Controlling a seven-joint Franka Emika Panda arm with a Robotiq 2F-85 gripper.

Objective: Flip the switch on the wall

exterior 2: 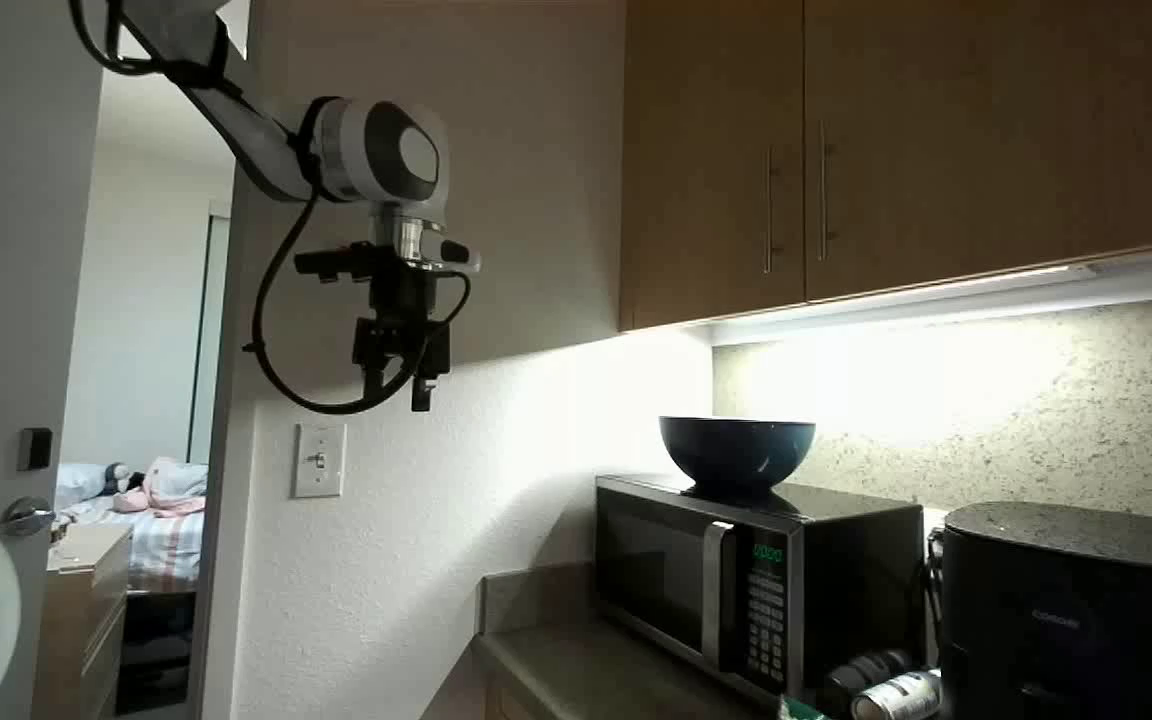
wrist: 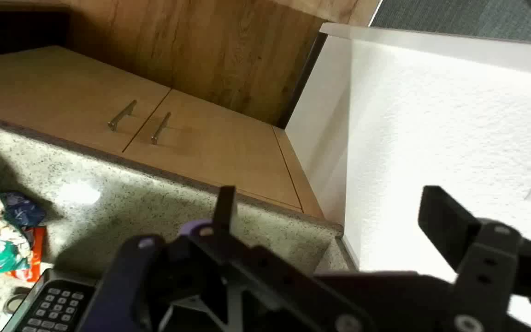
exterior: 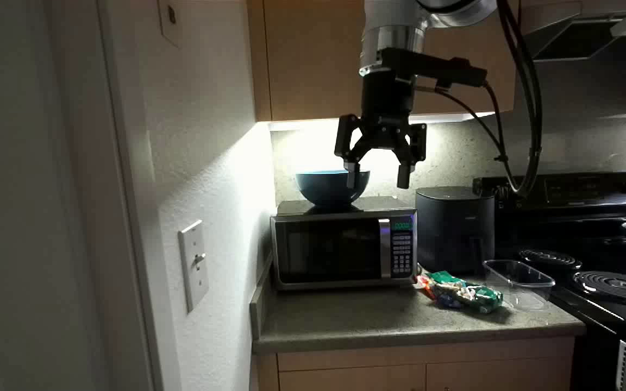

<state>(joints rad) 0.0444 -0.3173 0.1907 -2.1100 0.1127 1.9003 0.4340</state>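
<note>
The switch is a small white upright plate with a toggle in its centre. It shows in both exterior views [exterior: 192, 279] [exterior 2: 307, 480], on the white wall [exterior: 210, 163] [exterior 2: 506, 440]. My gripper [exterior: 378, 178] points down, open and empty. In an exterior view it hangs right of and higher than the switch, in front of the upper cabinet. In an exterior view the gripper [exterior 2: 398, 390] appears just above and right of the switch, apart from it. In the wrist view the open fingers [wrist: 330, 203] frame the counter corner and wall [wrist: 450, 129]; the switch is not visible there.
A microwave [exterior: 335, 250] with a blue bowl [exterior: 326, 190] on top stands on the counter [exterior: 345, 320] against the wall. An air fryer [exterior: 454, 233], a snack bag [exterior: 465, 293] and a clear container [exterior: 525, 288] are right of it. Wooden cabinets [exterior 2: 706, 150] hang above.
</note>
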